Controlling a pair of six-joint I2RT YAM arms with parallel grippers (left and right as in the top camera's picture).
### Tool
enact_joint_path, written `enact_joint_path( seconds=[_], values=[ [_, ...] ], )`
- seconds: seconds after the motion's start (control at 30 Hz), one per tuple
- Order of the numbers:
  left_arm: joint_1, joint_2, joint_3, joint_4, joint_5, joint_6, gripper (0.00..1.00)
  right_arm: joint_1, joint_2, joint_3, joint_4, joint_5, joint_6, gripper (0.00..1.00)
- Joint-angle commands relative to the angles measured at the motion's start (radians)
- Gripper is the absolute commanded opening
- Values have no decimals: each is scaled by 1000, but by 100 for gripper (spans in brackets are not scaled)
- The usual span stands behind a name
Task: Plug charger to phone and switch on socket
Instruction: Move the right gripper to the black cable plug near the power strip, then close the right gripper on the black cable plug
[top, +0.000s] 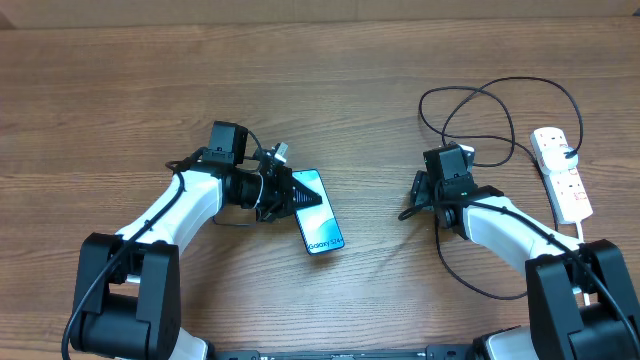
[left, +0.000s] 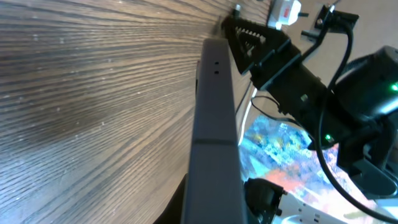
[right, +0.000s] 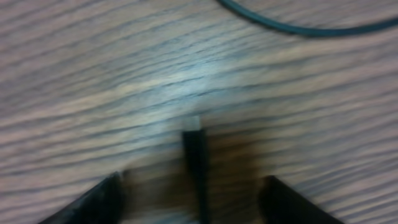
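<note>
– Black connector tip (right: 196, 149), low in the middle of the right wrist view. Do we have hold of it?

– Not yet. Our right gripper (top: 411, 197) has its jaws partly spread, one on each side of the tip and touching neither side. The rest of the charger (right: 314, 32) cable crosses the upper right of that view and, seen from overhead, loops toward the upper right of the wooden table (top: 120, 80).

– And the phone (top: 318, 218)?

– It's at centre frame in the overhead, screen lit. Our left gripper (top: 288, 196) is clamped fully down on its upper left end. We judge that to be a bracing hold that keeps the phone in place.

– So which step are we on?

– We'd say picking up the plug, so the first half of the task isn't done. Next the jaws need to close squarely on the tip. Then we carry it leftward to the phone's port and keep it lined up.

– And the socket (top: 562, 175)?

– It sits at the right edge, well apart from both grippers, and its switch comes last.
</note>
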Motion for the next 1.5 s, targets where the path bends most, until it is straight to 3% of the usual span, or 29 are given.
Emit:
enact_joint_path(
  seconds=[0.0,0.23,0.57,0.9,1.2,1.47],
  values=[
    [-3,5,11,4,-3,-55,4,-2,8,6,1,-71,1,59],
    [-3,5,11,2,-4,-58,4,-2,9,6,0,-69,1,52],
    [-3,5,11,-8,-3,-63,4,-8,10,6,36,39,0,55],
    [-3,5,11,-8,-2,-66,4,-18,45,6,52,-7,0,54],
    [-3,5,11,-8,-2,-66,4,-18,109,6,34,-105,1,30],
    [-3,5,11,-7,-3,-66,4,-18,109,6,-37,-214,1,22]
  ],
)
